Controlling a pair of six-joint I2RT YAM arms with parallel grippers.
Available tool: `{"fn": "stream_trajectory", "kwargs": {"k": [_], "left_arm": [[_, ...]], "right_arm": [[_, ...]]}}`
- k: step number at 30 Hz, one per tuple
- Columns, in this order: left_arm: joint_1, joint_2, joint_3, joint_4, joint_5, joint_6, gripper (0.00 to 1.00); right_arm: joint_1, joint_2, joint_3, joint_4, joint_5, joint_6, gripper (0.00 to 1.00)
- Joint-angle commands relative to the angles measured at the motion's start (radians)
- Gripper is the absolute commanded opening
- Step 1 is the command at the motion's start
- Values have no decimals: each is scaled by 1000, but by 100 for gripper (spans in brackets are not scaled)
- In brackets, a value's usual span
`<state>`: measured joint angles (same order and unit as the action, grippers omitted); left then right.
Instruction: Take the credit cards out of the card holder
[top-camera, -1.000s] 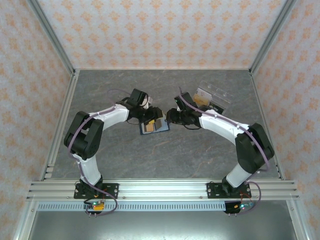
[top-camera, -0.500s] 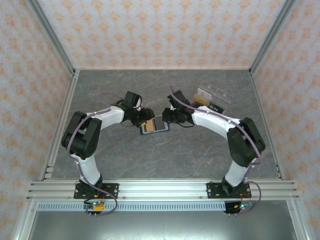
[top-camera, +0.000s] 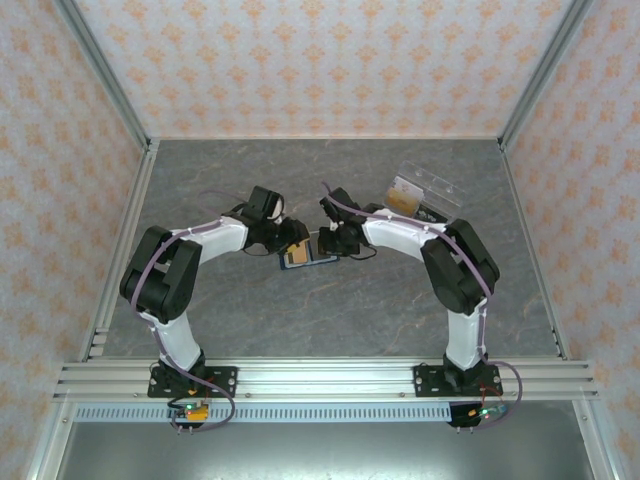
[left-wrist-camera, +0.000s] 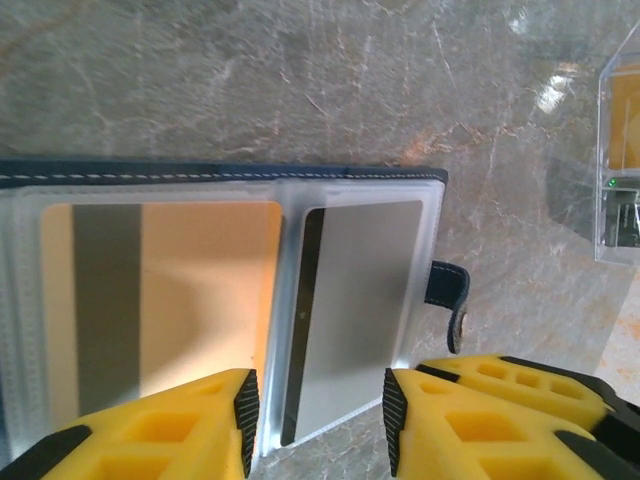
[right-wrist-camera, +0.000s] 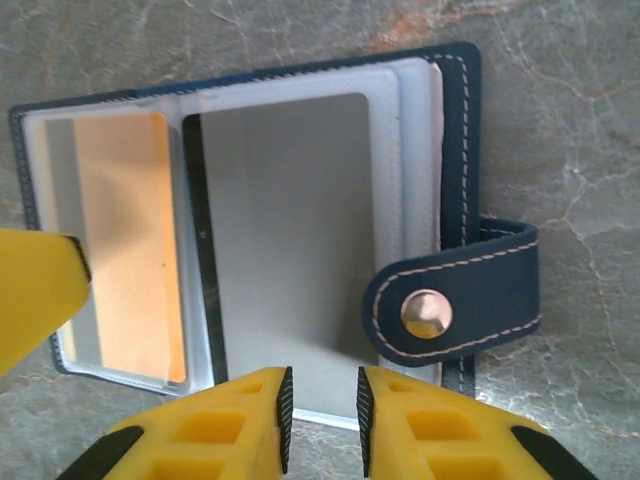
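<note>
The card holder (top-camera: 308, 257) lies open on the table's middle, a navy wallet with clear sleeves. In the left wrist view its left sleeve holds an orange credit card (left-wrist-camera: 190, 300) and its right sleeve a grey credit card (left-wrist-camera: 360, 300); the snap tab (left-wrist-camera: 450, 300) sticks out to the right. My left gripper (top-camera: 291, 243) (left-wrist-camera: 320, 420) stands open, its fingers either side of the grey card's near end. My right gripper (top-camera: 326, 243) (right-wrist-camera: 320, 420) hovers at the near edge of the grey card (right-wrist-camera: 290, 230), jaws a narrow gap apart with nothing pinched. The snap tab (right-wrist-camera: 450, 305) lies just right of it.
A clear plastic box (top-camera: 420, 197) (left-wrist-camera: 620, 150) with something orange inside stands at the back right, close behind the right arm. One yellow finger of the left gripper (right-wrist-camera: 35, 290) reaches in over the wallet's left side. Bare stone-patterned table lies around the wallet.
The left gripper has shifted a little left over the wallet; the right gripper came left to its right edge. Both sets of jaws have narrowed. The wallet has hardly moved.
</note>
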<state>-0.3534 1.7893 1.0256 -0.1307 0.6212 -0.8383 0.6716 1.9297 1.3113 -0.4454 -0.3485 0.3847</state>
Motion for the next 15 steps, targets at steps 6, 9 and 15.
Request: {"fn": "stream_trajectory", "kwargs": {"k": [6, 9, 15], "left_arm": [[-17, 50, 22, 55, 40, -15, 36], [-19, 64, 24, 59, 41, -16, 35], [-19, 81, 22, 54, 28, -4, 32]], "right_arm": [[3, 62, 51, -56, -18, -4, 27], [4, 76, 51, -67, -5, -1, 27], [1, 91, 51, -79, -7, 4, 27]]}}
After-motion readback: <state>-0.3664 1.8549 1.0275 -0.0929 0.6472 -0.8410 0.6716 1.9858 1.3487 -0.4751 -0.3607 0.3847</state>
